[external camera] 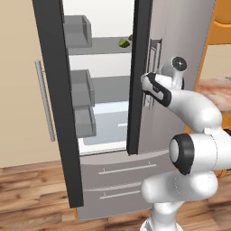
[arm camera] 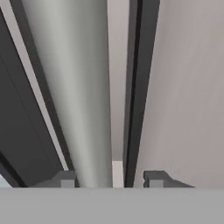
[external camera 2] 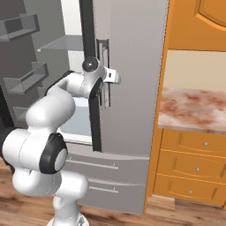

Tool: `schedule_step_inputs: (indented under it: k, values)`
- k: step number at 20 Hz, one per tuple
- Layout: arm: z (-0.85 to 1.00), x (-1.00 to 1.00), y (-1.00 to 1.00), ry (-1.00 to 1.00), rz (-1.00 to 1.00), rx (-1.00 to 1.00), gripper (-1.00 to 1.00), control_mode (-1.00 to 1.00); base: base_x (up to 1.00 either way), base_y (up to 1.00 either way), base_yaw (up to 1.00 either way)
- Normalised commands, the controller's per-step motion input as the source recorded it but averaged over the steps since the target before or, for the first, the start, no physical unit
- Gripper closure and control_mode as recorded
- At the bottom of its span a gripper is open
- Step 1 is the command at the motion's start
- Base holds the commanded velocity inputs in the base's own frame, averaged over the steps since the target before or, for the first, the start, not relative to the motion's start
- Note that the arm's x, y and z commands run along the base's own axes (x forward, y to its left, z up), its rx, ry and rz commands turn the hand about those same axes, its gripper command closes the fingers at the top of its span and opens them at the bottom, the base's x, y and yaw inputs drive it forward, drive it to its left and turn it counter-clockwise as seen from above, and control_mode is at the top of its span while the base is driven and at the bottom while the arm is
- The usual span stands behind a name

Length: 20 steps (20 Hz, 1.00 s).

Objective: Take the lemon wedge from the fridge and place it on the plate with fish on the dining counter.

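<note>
Fingers: in the hand view, two dark fingertips point(arm camera: 66, 178) stand either side of a pale vertical bar, the right door's handle point(arm camera: 117, 131). They are partly closed around it, with a gap visible on each side, so whether the pads already press the bar cannot be told.
Gripper: the gripper point(external camera 2: 107, 76) sits at the bar handle on the right door point(external camera 2: 132, 66), with the wrist reaching in from the left.
Arm: the white arm point(external camera: 194, 113) bends up from the base and stretches forward to the handle.
Fridge: the fridge point(external camera: 176, 40) is tall and grey. Its left door point(external camera: 56, 90) is swung open, showing a white interior with grey shelves and door bins. The right door looks shut or nearly so. Two drawers sit below.
Lemon wedge: a tiny yellow-green lemon wedge point(external camera: 123, 43) lies on an upper shelf, just beside the right door's dark edge.
Counter: a reddish marbled counter point(external camera 2: 194, 108) lies to the right, above orange cabinets point(external camera 2: 190, 163). No plate can be made out.
Step in hand: judged as taking hold of the right door's handle to open it.
Next move: likely needs a firm close on the bar, then a pull along the door's swing.
</note>
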Motion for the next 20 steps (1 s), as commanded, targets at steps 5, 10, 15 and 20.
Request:
schedule_step_inputs:
  k: [5,10,15,20]
  values:
    - [-0.01,0.17,0.0,0.0,0.0,0.0,1.0,-1.0,0.0,0.0,0.0]
    - [0.01,-0.57,-0.46,0.04,-0.17,0.0,1.0,-1.0,0.0,0.0,0.0]
    - [0.04,-1.0,-0.98,0.06,-0.3,0.01,1.0,-1.0,0.0,0.0,0.0]
    - [0.01,-1.0,-1.0,0.08,-0.31,0.03,-1.0,-1.0,0.0,0.0,0.0]
